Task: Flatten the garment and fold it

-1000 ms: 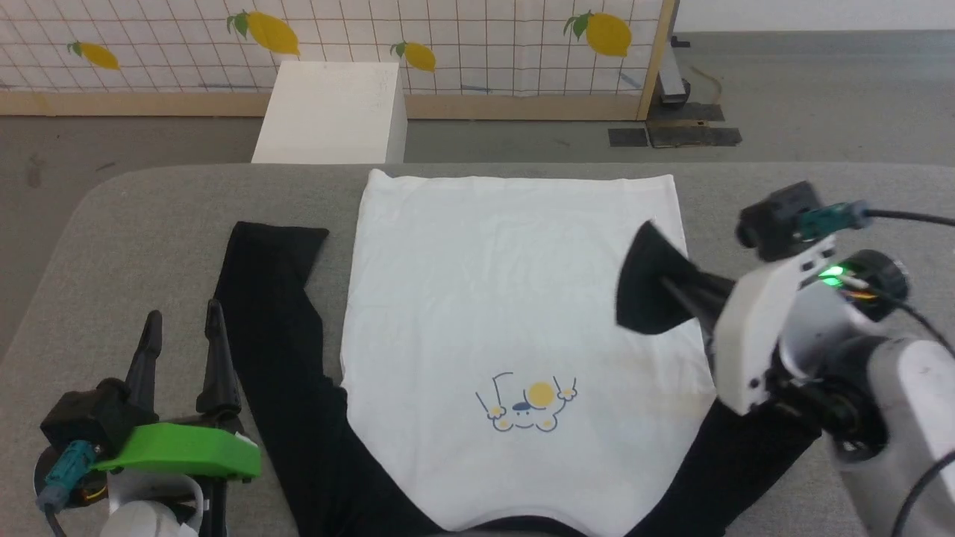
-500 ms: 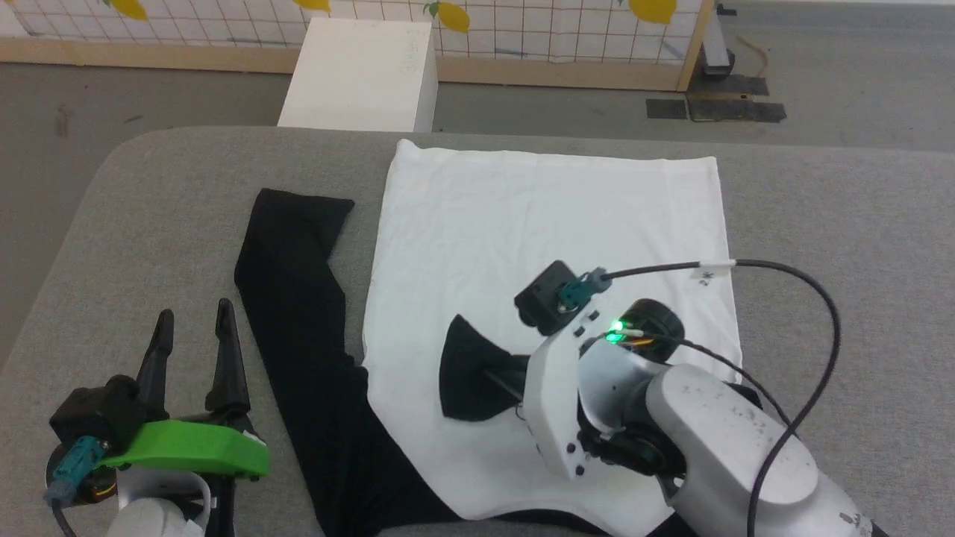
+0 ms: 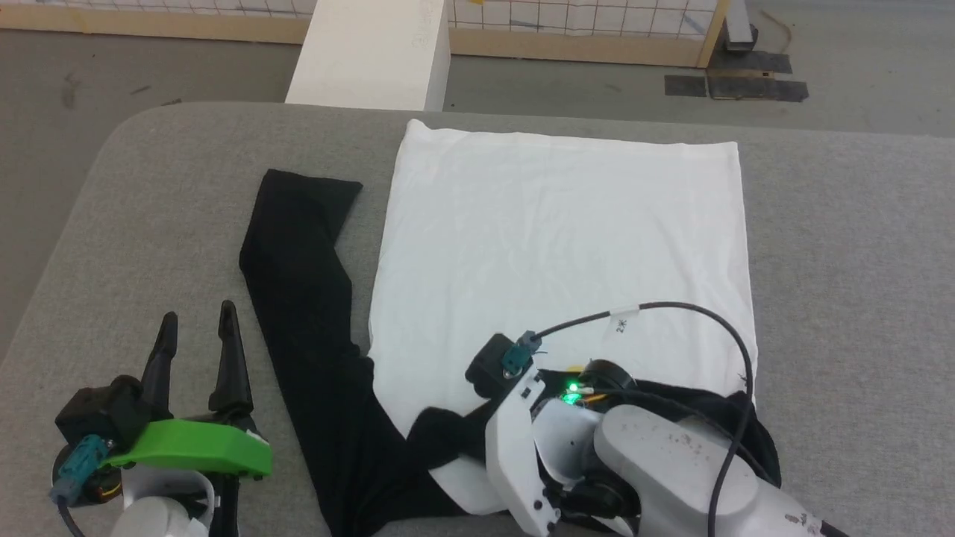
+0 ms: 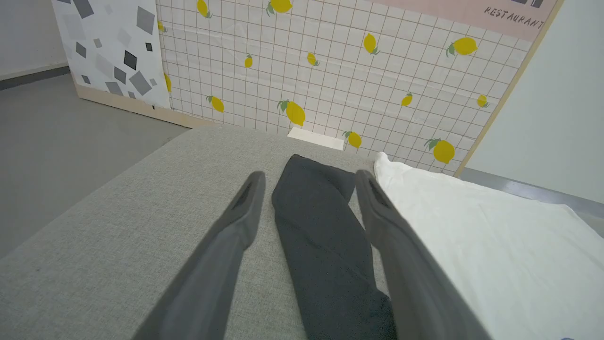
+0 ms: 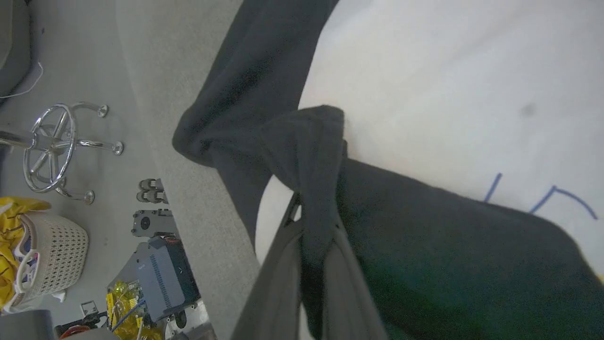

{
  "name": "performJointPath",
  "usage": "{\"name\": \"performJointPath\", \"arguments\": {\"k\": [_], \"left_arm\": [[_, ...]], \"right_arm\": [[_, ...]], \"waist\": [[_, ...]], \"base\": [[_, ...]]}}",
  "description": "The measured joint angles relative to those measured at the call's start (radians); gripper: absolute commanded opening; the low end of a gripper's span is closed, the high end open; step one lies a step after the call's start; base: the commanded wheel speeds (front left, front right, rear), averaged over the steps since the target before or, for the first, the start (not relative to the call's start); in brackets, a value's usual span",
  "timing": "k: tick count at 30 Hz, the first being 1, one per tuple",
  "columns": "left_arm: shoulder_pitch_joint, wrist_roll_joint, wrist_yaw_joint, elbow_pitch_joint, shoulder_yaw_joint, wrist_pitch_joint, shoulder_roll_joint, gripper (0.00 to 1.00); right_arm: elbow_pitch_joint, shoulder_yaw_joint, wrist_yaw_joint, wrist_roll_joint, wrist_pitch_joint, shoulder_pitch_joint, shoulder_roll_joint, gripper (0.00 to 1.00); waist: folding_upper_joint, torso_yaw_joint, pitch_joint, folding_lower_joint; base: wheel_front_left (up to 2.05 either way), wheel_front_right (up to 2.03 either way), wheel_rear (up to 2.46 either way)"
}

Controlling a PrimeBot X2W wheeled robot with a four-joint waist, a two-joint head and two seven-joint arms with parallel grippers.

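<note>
Okay, head view: one garment lies flat on the grey table, with two black sleeves. The left sleeve is stretched out beside the white body. The left gripper is near it, fingers spread wide, holding nothing. Left wrist view: both fingers apart, with that sleeve seen between them. Right wrist view: the right gripper is clamped tight on the right sleeve, which lies across the white front.
</note>
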Motion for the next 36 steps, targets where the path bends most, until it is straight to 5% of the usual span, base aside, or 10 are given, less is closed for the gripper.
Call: {"name": "performJointPath", "arguments": {"k": [1, 6, 13, 23, 29, 36], "left_arm": [[0.000, 0.000, 0.000, 0.002, -0.001, 0.000, 0.000, 1.00], [0.000, -0.004, 0.000, 0.009, -0.003, 0.000, -0.001, 1.00], [0.003, -0.005, 0.007, 0.012, 0.001, 0.007, 0.008, 1.00], [0.021, -0.006, 0.018, -0.003, -0.001, 0.018, 0.015, 1.00], [0.028, -0.006, 0.020, -0.007, -0.002, 0.018, 0.018, 1.00], [0.016, -0.012, 0.027, 0.005, -0.008, 0.023, 0.017, 1.00]], "right_arm": [[0.002, 0.001, 0.000, 0.016, -0.009, -0.008, 0.002, 1.00], [-0.013, -0.035, 0.000, 0.067, -0.096, -0.059, -0.004, 1.00], [-0.082, -0.219, 0.000, 0.124, -0.208, -0.096, -0.069, 1.00], [-0.093, -0.765, 0.000, -0.072, -0.385, 0.033, -0.165, 1.00], [-0.229, -1.079, 0.000, -0.267, -0.409, 0.213, -0.093, 1.00], [-0.411, -1.240, 0.000, -0.369, -0.376, 0.399, 0.048, 1.00]], "waist": [[0.0000, -0.002, -0.001, 0.0000], [0.0000, -0.015, -0.014, 0.0001], [0.0000, -0.042, -0.048, 0.0001], [0.0000, -0.085, -0.090, 0.0000], [0.0000, -0.098, -0.094, 0.0000], [0.0000, -0.092, -0.076, 0.0001]], "base": [[0.00, 0.00, 0.00], [0.00, 0.00, 0.00], [0.00, 0.00, 0.00], [0.00, 0.00, 0.00], [0.00, 0.00, 0.00], [0.00, 0.00, 0.00]]}}
